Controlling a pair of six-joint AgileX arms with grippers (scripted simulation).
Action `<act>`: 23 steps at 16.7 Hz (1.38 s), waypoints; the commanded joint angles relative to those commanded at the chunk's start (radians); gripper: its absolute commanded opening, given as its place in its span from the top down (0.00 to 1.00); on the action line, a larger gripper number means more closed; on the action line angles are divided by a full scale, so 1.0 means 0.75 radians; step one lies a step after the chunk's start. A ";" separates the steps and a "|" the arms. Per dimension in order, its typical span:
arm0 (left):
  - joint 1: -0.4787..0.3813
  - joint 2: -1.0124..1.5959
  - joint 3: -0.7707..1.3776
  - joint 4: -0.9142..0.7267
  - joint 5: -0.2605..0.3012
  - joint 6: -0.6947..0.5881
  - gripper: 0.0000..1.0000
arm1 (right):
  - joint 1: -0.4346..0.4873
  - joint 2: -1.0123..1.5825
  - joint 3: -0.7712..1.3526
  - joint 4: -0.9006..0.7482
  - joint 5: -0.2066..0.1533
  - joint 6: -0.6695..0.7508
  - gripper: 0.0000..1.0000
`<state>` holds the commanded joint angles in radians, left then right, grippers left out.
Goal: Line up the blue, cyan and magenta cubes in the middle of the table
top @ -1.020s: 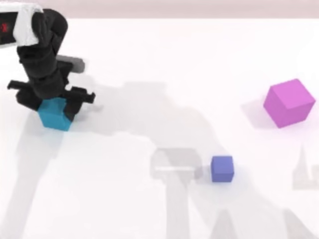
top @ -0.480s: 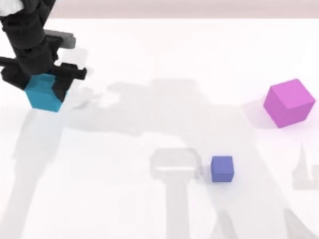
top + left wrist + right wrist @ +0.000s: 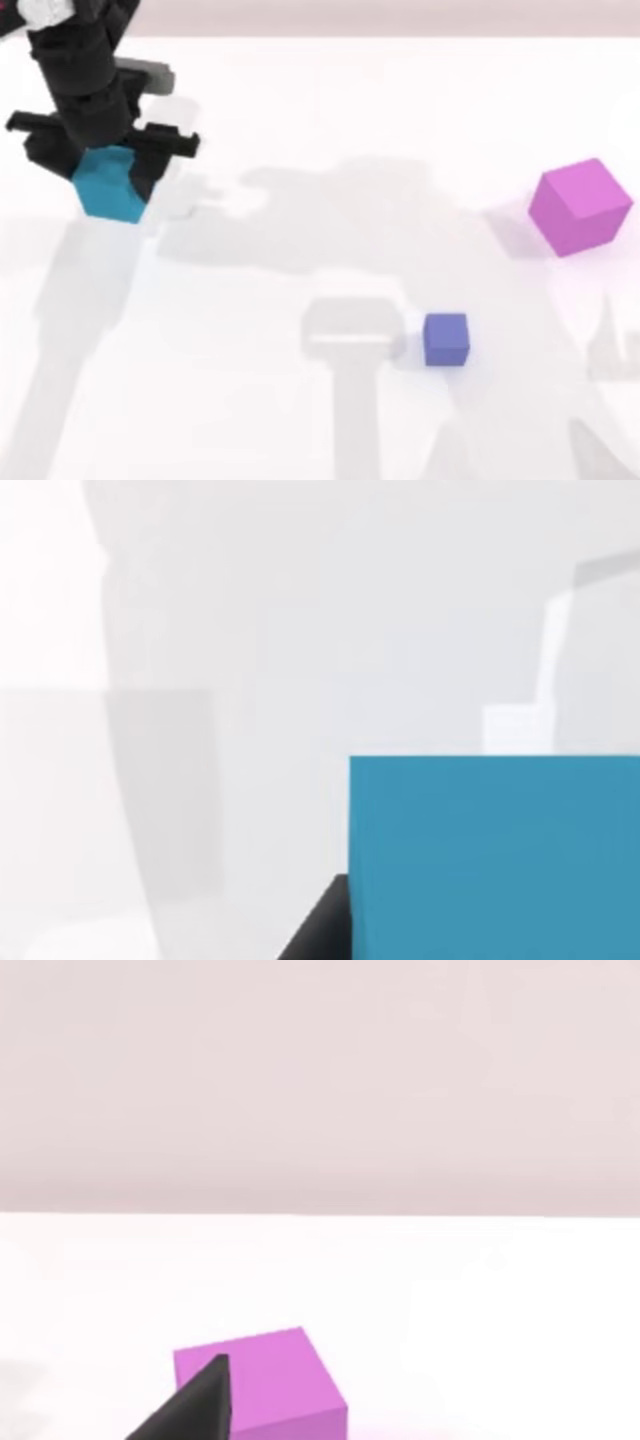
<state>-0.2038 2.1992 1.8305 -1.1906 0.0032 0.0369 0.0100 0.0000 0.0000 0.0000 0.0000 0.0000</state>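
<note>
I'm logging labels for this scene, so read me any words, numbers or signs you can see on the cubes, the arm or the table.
None: no readable text in any view.
The cyan cube held in the left gripper, the blue cube, the magenta cube and the table are all plain and unmarked.

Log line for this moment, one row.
left end effector: shut on cyan cube, far left | blue cube: centre-right | magenta cube: right | right arm: parked
</note>
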 joint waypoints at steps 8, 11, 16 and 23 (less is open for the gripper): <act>-0.496 0.007 0.046 -0.072 -0.007 -0.716 1.00 | 0.000 0.000 0.000 0.000 0.000 0.000 0.00; -0.683 -0.009 0.053 -0.087 -0.010 -0.971 1.00 | 0.000 0.000 0.000 0.000 0.000 0.000 0.00; -0.814 -0.038 0.053 -0.087 -0.016 -1.119 1.00 | 0.000 0.000 0.000 0.000 0.000 0.000 0.00; -0.807 -0.015 -0.032 0.013 -0.015 -1.116 1.00 | 0.000 0.000 0.000 0.000 0.000 0.000 0.00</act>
<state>-0.8094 2.1878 1.8068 -1.1807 -0.0078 -0.7999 0.0100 0.0000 0.0000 0.0000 0.0000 0.0000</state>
